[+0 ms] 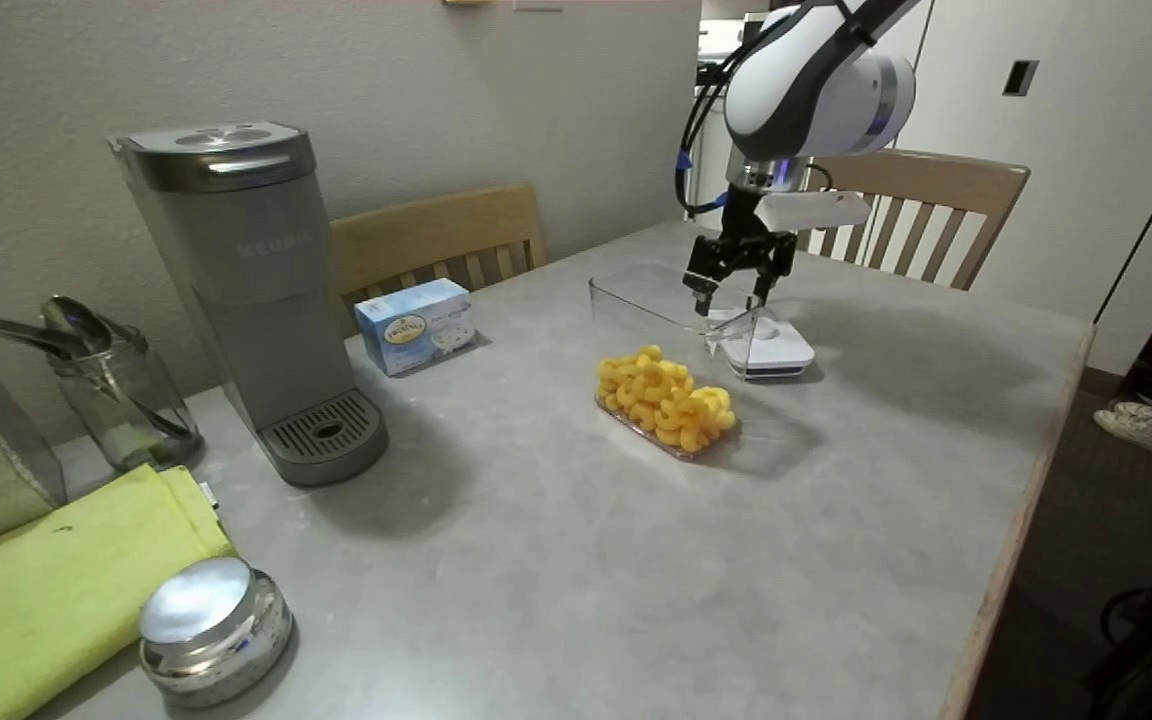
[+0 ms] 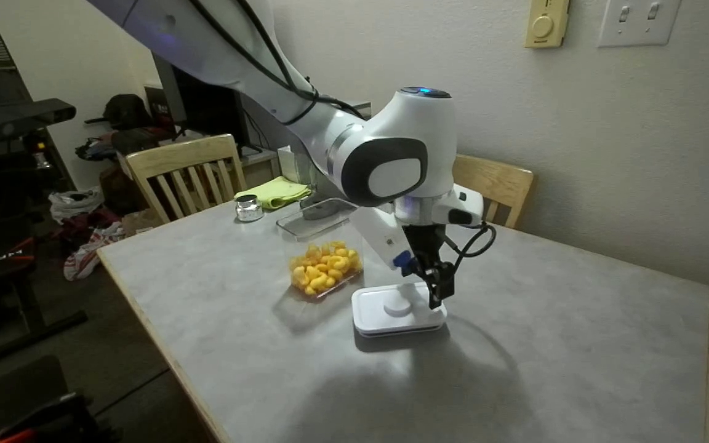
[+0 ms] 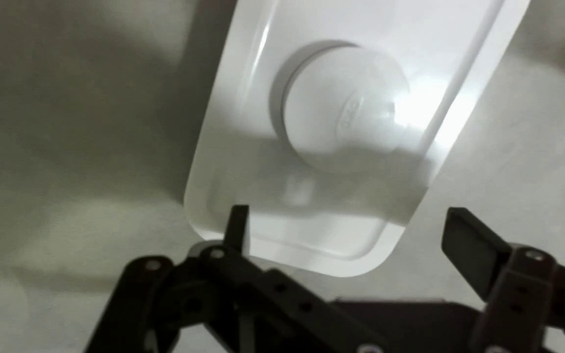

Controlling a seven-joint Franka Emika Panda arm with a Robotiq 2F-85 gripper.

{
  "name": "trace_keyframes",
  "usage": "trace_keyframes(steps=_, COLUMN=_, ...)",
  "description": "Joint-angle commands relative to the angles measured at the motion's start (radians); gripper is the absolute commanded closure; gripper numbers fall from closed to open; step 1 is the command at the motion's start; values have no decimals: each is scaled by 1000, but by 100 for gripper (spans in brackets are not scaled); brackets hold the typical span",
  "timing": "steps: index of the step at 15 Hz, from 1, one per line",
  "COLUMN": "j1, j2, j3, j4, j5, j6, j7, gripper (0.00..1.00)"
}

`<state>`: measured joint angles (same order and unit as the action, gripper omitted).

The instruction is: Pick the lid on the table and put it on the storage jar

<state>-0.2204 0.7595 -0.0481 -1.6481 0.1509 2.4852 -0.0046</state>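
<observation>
the lid [image 3: 334, 122] is smooth, glossy plastic.

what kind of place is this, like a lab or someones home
Most likely a home, perhaps a dining area: a coffee machine stands on the table, slatted wooden chairs stand at its edges, and shoes lie on the floor.

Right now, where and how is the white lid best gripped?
By its round raised knob, likely from straight above, jaws on opposite sides: the lid lies flat, with the knob standing up at its middle. The open gripper appears near one end, so it would need shifting toward the knob.
</observation>
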Motion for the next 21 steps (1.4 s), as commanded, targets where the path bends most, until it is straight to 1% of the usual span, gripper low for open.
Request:
trace_keyframes(steps=1, j1=2, j2=-1, j3=-2, j4=2, j5=5, j6=-2, j7=2, gripper=0)
trace_keyframes(steps=7, j1=2, j2=2, j3=-2, j4=3, j5=4, j6=-2, j7=4, gripper=0)
trace_keyframes(steps=10, j1=-11, j2=10, j3=33, j4=18, j5=24, j6=-2, j7=-30, gripper=0)
trace_keyframes(steps=12, j1=1, j2=10, j3=35, j4=17, j5=16, j6=10, j7=-24, gripper=0)
trace_keyframes(steps=16, j1=9, j2=-16, j3=39, j4=-19, j5=7, j6=54, j7=-35, gripper=0)
trace_keyframes(steps=19, j1=20, j2=-38, j3=21, j4=-54, j5=0, j6=90, j7=-11, gripper=0)
trace_keyframes(steps=21, j1=14, j2=-53, j3=24, j4=-83, j5=12, j6=112, j7=-7, gripper=0)
